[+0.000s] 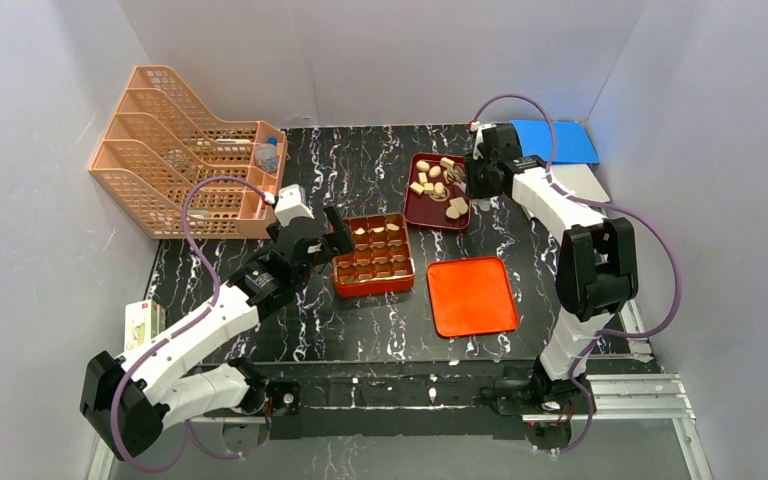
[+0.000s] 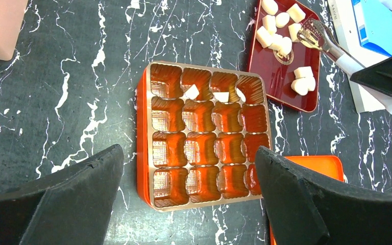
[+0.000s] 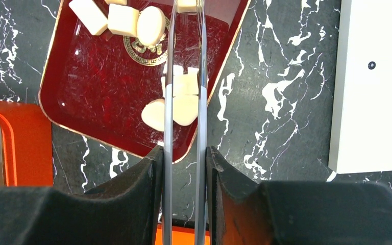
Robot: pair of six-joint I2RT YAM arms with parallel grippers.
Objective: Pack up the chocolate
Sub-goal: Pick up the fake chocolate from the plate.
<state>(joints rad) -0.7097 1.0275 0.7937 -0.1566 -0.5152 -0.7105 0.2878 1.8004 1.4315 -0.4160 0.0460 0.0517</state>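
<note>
Several pale chocolate pieces (image 1: 436,180) lie in the dark red tray (image 1: 418,212). My right gripper (image 3: 184,153) is shut on a pair of metal tongs (image 3: 168,102). The tongs' tips (image 2: 309,35) hang over the pieces in the tray (image 2: 280,76), and I cannot tell whether they hold one. The orange-red compartmented box (image 2: 142,138) has three pieces (image 2: 192,92) in its far row. My left gripper (image 2: 189,153) hovers open above and beside the box's left edge, holding nothing.
The flat orange lid (image 1: 472,296) lies right of the box. A peach wire rack (image 1: 185,150) stands at the back left. A blue sheet (image 1: 555,140) and a white box (image 3: 372,87) sit at the back right. A small carton (image 1: 140,322) lies off the mat's left edge.
</note>
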